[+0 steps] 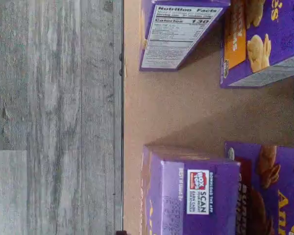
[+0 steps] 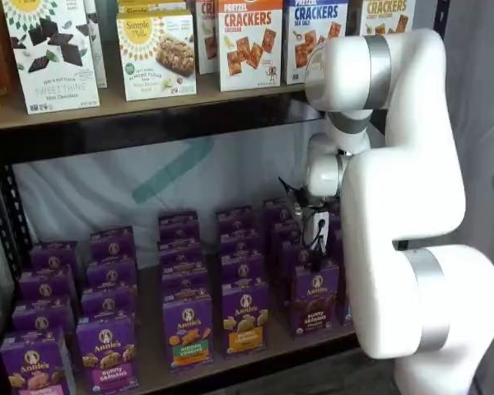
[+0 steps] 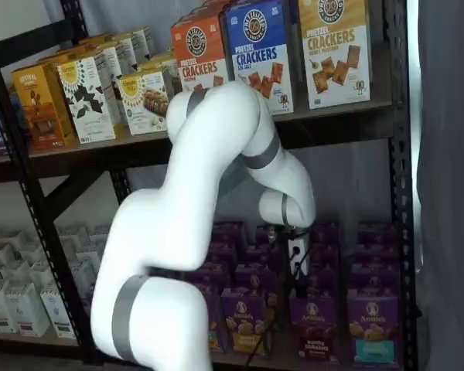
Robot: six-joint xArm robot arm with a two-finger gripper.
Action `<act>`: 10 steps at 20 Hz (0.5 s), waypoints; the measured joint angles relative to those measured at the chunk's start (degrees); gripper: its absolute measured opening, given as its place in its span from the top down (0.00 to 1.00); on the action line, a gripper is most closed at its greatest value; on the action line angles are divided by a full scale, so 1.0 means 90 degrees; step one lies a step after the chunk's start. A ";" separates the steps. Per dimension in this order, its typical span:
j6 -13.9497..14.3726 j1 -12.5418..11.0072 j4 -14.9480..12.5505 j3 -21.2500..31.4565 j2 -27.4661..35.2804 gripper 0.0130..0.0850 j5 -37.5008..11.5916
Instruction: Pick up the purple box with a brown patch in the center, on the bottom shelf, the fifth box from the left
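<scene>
The purple box with the dark brown patch (image 2: 315, 301) stands upright at the front of its column on the bottom shelf (image 2: 148, 362). It also shows in a shelf view (image 3: 313, 328). My gripper (image 2: 317, 260) hangs straight down over that box, fingertips below its top edge, and shows in both shelf views (image 3: 300, 287). Only a dark finger shows side-on, so I cannot tell whether it is open. The wrist view shows the brown board (image 1: 186, 107) with several purple boxes on it. I cannot tell which of them is the task's box.
A purple box with golden snacks and an orange band (image 2: 245, 322) stands beside the target. More purple boxes fill the columns behind and to both sides. Cracker boxes (image 2: 249, 41) stand on the higher shelf. The black rack post (image 3: 398, 193) is at the right. Grey floor (image 1: 54, 117) lies beyond the board's edge.
</scene>
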 joint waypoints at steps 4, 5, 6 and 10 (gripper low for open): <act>0.0364 0.0026 -0.0372 -0.0583 0.0150 0.00 0.0898; 0.0381 0.0033 -0.0382 -0.0668 0.0178 0.00 0.0970; 0.0391 0.0040 -0.0386 -0.0745 0.0209 0.00 0.1020; 0.0490 0.0062 -0.0476 -0.1028 0.0338 0.00 0.1214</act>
